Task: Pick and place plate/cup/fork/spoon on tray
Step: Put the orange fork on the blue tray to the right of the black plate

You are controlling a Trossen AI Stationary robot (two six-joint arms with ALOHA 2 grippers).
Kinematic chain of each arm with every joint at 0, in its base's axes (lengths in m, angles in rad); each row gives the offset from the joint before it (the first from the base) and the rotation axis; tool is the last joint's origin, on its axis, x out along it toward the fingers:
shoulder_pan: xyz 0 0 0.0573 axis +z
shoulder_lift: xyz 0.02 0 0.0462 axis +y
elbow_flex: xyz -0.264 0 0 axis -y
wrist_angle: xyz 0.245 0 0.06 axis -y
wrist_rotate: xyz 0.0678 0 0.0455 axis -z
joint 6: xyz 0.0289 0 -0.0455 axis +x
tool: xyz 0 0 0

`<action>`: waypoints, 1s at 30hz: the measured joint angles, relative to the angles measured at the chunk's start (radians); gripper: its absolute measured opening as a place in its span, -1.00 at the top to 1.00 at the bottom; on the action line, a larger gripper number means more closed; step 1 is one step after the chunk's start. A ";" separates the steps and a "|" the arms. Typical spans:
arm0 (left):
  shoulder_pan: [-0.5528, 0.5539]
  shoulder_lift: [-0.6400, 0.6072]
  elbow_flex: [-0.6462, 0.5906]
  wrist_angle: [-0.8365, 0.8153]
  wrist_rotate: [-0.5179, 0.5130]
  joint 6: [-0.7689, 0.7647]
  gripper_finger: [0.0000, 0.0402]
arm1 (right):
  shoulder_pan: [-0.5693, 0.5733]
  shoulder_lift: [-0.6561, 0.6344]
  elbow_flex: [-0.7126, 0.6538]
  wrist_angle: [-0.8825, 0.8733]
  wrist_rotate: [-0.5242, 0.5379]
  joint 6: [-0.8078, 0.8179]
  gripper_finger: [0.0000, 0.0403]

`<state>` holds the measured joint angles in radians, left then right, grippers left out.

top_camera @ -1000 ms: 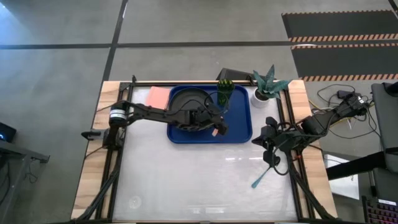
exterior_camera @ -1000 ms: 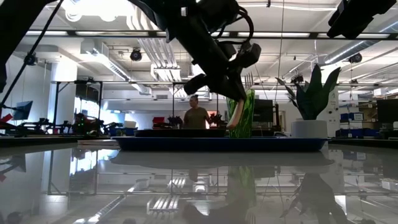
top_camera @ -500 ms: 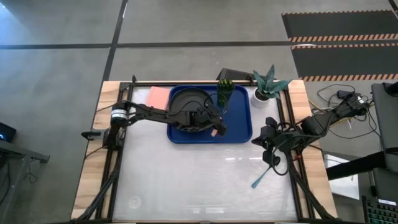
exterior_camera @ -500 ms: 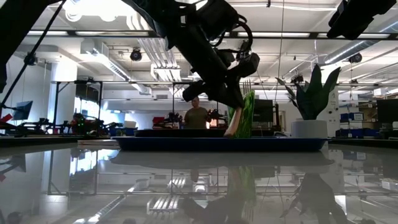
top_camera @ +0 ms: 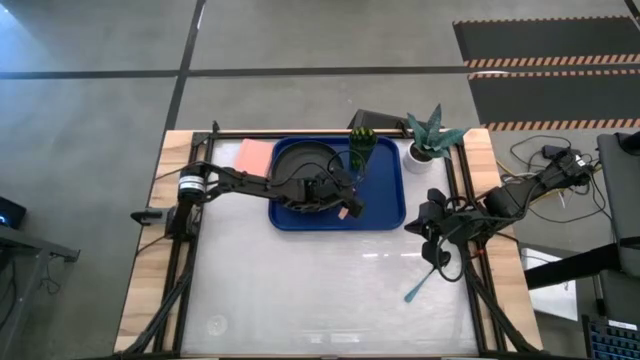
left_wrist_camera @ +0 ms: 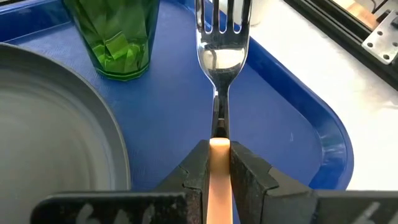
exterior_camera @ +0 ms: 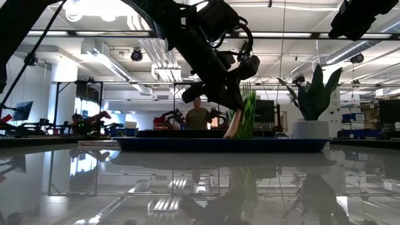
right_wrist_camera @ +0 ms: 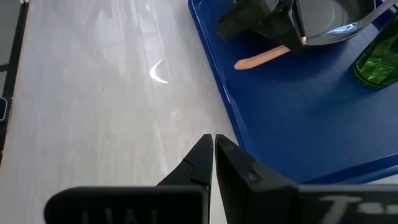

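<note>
The blue tray (top_camera: 385, 205) lies at the table's far middle. On it are the black plate (top_camera: 298, 158) at the left and the green cup (top_camera: 361, 150) at the far middle. My left gripper (top_camera: 338, 192) is over the tray, shut on the fork (left_wrist_camera: 222, 37), just near the cup (left_wrist_camera: 115, 37) and right of the plate (left_wrist_camera: 56, 143). The spoon (top_camera: 420, 284), with a teal handle, lies flat on the table near the right edge. My right gripper (right_wrist_camera: 213, 146) is shut and empty, right of the tray's near right corner. My left gripper pinches the fork's orange handle (left_wrist_camera: 218, 149) between its two fingers, close to where the metal neck begins. The fingers lie across the fork. The fork slants, tines (left_wrist_camera: 222, 15) up toward the cup and the handle's free end (exterior_camera: 230, 129) low over the tray; the rim hides whether it touches.
A white pot with a spiky plant (top_camera: 428, 140) stands right of the tray's far corner. A flat pink rectangle (top_camera: 253, 154) lies left of the tray. A dark box (top_camera: 372, 121) sits at the far edge. Bare white table spreads on the near side.
My left gripper has gone down a little toward the tray with the fork, still shut on it; the handle's free end now sits lower, near the tray's rim.
</note>
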<state>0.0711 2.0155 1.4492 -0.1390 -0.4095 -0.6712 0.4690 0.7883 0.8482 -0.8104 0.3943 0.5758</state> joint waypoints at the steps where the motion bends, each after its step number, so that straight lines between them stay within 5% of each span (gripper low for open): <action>1: 0.000 0.000 -0.002 0.000 0.000 0.000 0.85 | 0.000 0.000 0.000 0.000 0.000 0.001 0.96; 30: 0.013 -0.002 -0.069 0.115 0.009 0.005 0.85 | 0.000 0.000 0.000 0.007 0.000 0.019 0.96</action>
<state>0.0838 2.0136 1.3800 -0.0238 -0.4007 -0.6659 0.4690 0.7883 0.8478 -0.8032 0.3943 0.5945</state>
